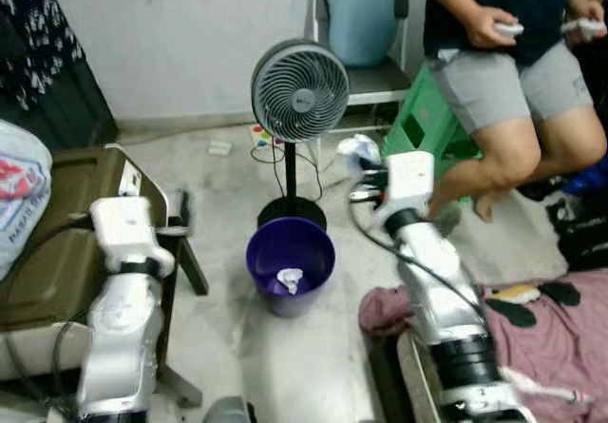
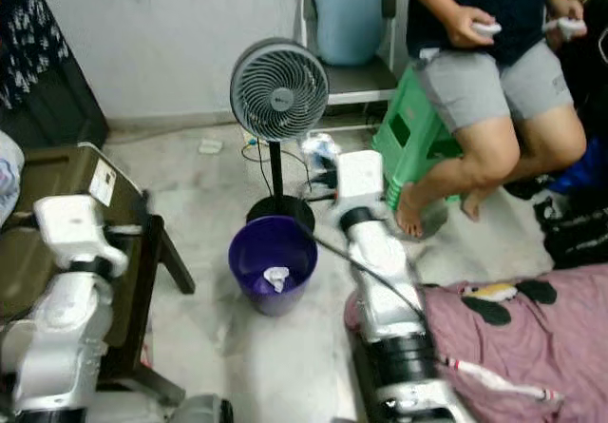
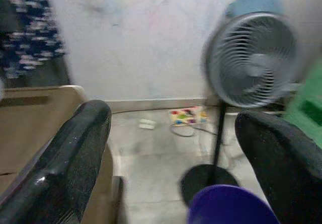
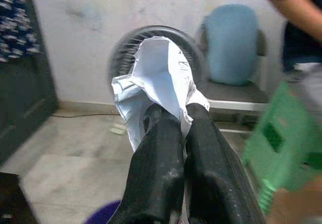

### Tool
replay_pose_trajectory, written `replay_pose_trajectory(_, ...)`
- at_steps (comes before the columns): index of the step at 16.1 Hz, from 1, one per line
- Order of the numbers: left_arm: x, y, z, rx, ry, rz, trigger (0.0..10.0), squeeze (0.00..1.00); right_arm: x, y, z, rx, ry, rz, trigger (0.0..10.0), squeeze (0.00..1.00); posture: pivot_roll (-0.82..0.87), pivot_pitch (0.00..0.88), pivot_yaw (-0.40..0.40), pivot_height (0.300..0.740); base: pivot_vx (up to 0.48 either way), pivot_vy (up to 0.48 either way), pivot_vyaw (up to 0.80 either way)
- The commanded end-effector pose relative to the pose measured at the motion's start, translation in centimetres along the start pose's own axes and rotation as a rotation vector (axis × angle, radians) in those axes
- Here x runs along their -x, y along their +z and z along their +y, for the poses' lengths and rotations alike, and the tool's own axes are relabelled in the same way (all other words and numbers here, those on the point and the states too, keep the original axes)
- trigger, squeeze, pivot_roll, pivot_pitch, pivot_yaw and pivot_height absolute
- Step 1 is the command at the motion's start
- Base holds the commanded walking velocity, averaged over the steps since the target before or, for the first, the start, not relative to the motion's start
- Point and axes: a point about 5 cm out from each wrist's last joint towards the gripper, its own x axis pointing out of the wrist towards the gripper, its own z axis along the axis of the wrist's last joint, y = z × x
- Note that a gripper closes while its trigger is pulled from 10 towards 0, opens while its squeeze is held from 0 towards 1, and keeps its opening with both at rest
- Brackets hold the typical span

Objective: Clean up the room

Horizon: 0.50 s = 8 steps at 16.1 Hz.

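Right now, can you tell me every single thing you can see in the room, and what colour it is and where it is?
fan: one, grey, standing behind the bin
bin: one, purple, on the floor between the arms
paper ball: one, white, inside the bin
crumpled paper: one, white, pinched in the right gripper
stool: one, green, under the person
chair: one, with a blue cushion, by the wall
table: one, brown, on the left
blanket: one, pink, lower right
person: one, dark shirt, grey shorts, seated on the stool
left gripper: black, open, empty
right gripper: black, shut on the paper
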Motion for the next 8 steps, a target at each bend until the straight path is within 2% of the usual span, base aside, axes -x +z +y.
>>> replay_pose_trajectory(1,-0.08,0.24,0.28,-0.002,0.005,-0.004,10.0,0.00,-0.12,0.05,0.12,-0.005,0.001,0.004,10.0,0.00,-0.06,0.000,-0.036,0.740,0.000,0.000,0.00)
replay_pose_trajectory(5,-0.16,0.27,0.28,0.003,0.003,-0.004,10.0,0.00,-0.23,0.07,0.17,-0.006,0.001,0.006,10.0,0.00,-0.06,0.000,-0.038,0.740,0.000,0.000,0.74)
replay_pose_trajectory(7,-0.19,0.28,0.25,0.003,0.001,-0.004,10.0,0.00,-0.26,0.08,0.17,-0.005,0.001,0.006,10.0,0.00,-0.06,0.000,-0.038,0.740,0.000,0.000,0.43)
replay_pose_trajectory(8,-0.23,0.31,0.24,0.005,0.000,-0.005,10.0,0.00,-0.29,0.10,0.17,-0.009,0.000,0.004,10.0,0.00,-0.06,0.000,-0.036,0.740,0.000,0.000,0.00)
